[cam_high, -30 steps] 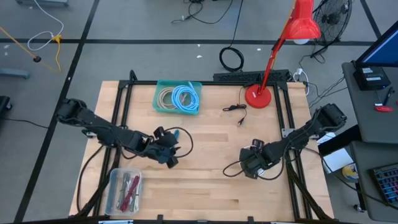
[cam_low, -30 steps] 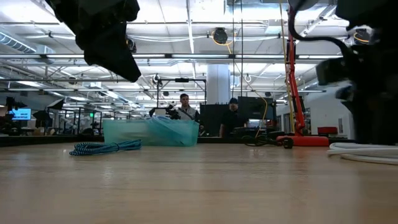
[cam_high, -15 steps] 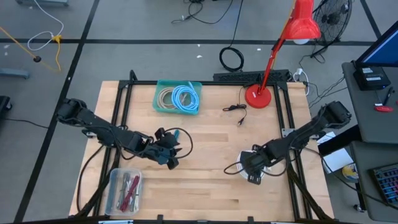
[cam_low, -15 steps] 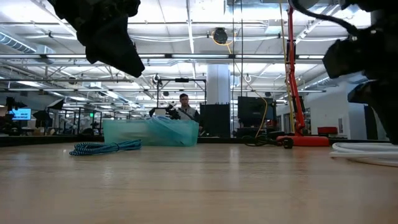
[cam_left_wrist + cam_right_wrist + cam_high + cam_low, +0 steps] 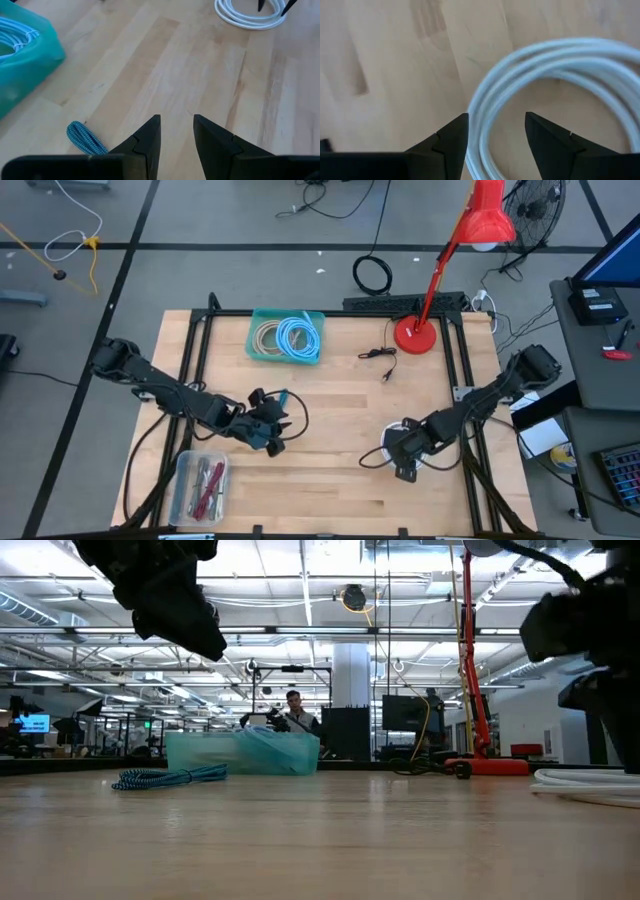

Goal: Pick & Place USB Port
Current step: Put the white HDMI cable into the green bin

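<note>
A white coiled cable lies flat on the table's right half; it also shows in the low view. My right gripper hangs over it, open. In the right wrist view the fingers stand on either side of the coil's rim without touching it. My left gripper is open above bare wood left of centre. A blue braided cable lies on the table close beside it.
A teal bin holding coiled cables sits near the far edge. A clear box of small items is at the near left corner. A red lamp base and a thin black cord stand far right. Bare wood lies between the arms.
My right gripper has moved toward the table's near edge and come over the white coil, which now shows around its fingers. The coil has stayed where it was.
</note>
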`<state>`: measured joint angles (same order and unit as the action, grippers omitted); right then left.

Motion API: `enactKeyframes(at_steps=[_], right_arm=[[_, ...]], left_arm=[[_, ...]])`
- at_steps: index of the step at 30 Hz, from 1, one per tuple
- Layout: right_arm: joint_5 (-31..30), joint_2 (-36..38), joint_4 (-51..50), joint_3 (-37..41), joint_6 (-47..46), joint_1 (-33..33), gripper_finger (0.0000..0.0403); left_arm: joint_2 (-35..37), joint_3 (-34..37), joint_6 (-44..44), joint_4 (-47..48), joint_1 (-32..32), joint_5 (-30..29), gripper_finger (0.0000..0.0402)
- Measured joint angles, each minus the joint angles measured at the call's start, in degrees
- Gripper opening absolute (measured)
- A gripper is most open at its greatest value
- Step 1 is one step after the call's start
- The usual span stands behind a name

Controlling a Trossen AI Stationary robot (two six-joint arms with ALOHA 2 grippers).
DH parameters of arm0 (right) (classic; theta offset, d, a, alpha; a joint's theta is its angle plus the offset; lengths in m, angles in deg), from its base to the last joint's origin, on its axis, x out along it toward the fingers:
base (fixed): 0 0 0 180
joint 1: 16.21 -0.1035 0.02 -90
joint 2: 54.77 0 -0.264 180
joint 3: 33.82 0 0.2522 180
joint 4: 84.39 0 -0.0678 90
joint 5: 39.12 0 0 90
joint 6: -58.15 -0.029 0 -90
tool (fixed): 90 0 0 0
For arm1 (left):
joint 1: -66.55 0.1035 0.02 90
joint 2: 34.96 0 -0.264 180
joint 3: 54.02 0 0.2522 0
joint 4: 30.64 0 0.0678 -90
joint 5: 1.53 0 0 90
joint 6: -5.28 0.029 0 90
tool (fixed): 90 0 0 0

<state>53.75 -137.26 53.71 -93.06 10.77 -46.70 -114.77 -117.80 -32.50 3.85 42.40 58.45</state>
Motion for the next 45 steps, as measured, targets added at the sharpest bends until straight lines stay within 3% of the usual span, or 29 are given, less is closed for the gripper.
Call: enactKeyframes(at_steps=[8, 15, 26, 37, 45], right_arm=[[0.27, -5.14, 2.47, -0.22, -3.55, -2.21, 0.0187], [0.20, -5.58, 8.91, 0.00, -3.86, -4.55, 0.0187], [-1.44, -5.41, 8.39, 1.03, -7.78, -5.14, 0.0191], [2.56, -4.86, 15.17, 3.43, -9.52, -4.68, 0.0292], [1.48, -5.65, 17.58, 3.19, -13.72, -7.61, 0.0307]], left_arm=[[0.00, 0.00, 0.00, 0.00, 0.00, -0.02, 0.0120], [0.00, 0.00, 0.00, 0.00, 0.00, -0.04, 0.0120], [0.00, 0.00, -0.11, 0.00, -0.02, -0.04, 0.0120], [0.00, 0.00, -0.22, 0.02, 0.00, -0.07, 0.0120], [0.00, 0.02, -0.29, 0.19, -0.58, -0.02, 0.0120]])
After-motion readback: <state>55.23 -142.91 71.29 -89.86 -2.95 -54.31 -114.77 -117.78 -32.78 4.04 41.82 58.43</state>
